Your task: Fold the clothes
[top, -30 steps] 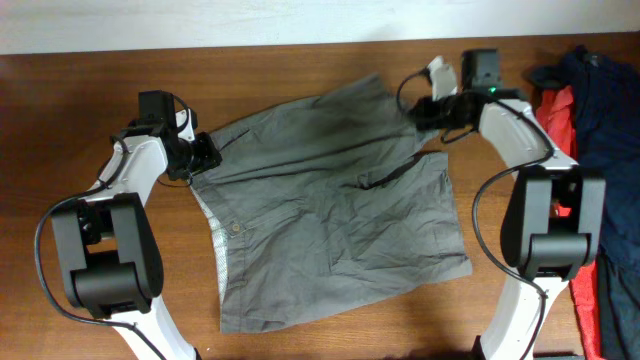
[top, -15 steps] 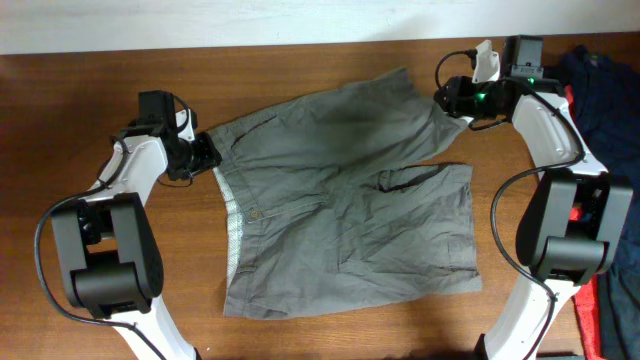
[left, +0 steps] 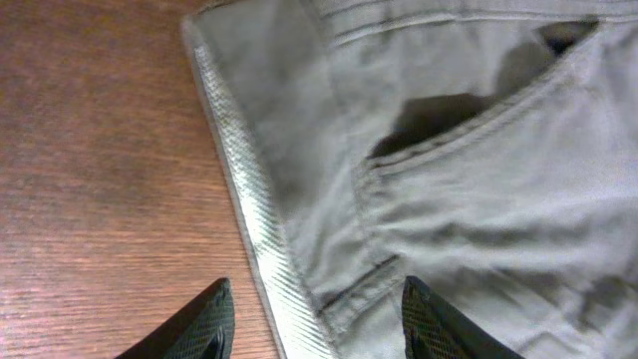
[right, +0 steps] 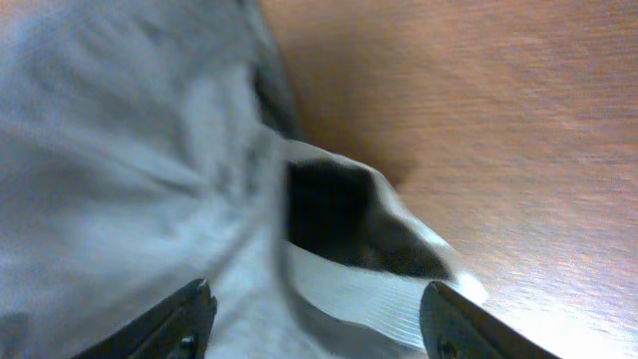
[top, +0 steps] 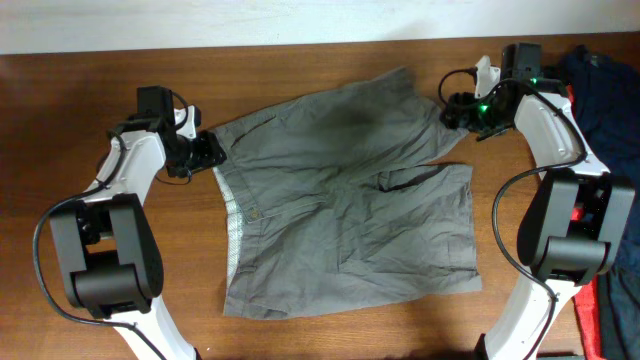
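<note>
Left jaws: open, astride the waistband corner. Right jaws: open at the far leg hem; shut a second ago, now released. Plain grey-olive cotton shorts [top: 340, 200]: flat on the brown wooden counter [top: 80, 100], long axis left-right, between both arms, equally near; far leg now drawn further right.

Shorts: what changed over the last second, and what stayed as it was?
The right hand dragged its leg corner of the shorts outward to the right and away from the robot, pulling the cloth flatter, then opened and let go. The left hand barely moved from the waistband corner, and its fingers now stand apart too. The shorts still lie spread on the table.
</note>
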